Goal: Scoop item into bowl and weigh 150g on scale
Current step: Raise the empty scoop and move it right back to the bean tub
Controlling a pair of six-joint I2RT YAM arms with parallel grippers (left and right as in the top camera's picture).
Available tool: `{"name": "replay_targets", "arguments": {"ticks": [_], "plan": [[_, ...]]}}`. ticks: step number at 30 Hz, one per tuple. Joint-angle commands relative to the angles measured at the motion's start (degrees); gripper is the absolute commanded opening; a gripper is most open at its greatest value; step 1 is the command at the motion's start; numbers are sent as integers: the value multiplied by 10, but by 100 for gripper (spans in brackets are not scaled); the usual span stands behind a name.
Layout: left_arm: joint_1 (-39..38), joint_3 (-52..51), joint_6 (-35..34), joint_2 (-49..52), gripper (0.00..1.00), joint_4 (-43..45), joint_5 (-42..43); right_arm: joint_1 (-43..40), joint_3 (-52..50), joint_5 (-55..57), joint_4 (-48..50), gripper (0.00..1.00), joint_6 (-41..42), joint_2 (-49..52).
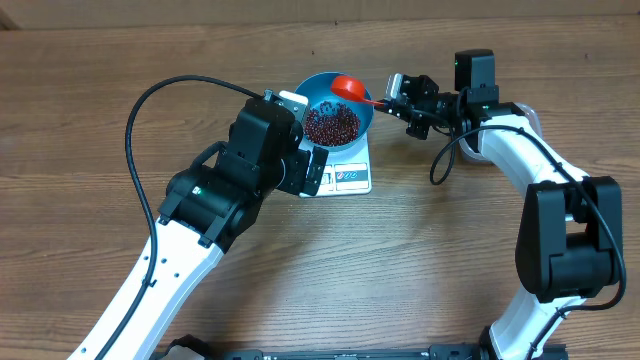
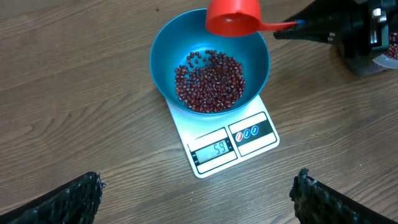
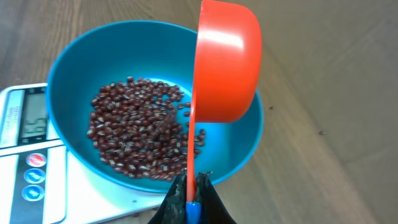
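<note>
right gripper (image 3: 191, 200) pinching the scoop (image 3: 227, 62), tipped over the bowl (image 2: 163, 56)
its jaws are clamped on the red scoop's handle, with the cup turned on its side above the blue bowl's rim. beans (image 2: 210, 81) lie heaped in the bowl, which sits on the scale (image 2: 249, 146), display reading 59. left gripper (image 2: 196, 186) hangs spread wide, empty, near the scale's display end.

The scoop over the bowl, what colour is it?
The scoop is bright orange-red, clearest in the right wrist view.
</note>
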Motion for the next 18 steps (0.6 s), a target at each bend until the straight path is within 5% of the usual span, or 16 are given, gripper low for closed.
{"name": "replay_targets", "arguments": {"ticks": [1, 10, 18], "plan": [[1, 12, 10, -8, 99, 0, 5, 2, -1, 21, 28, 4, -5, 0], [1, 12, 10, -8, 100, 0, 5, 2, -1, 28, 28, 4, 0, -31], [1, 12, 10, -8, 99, 0, 5, -11, -1, 31, -65, 4, 1, -133]]}}
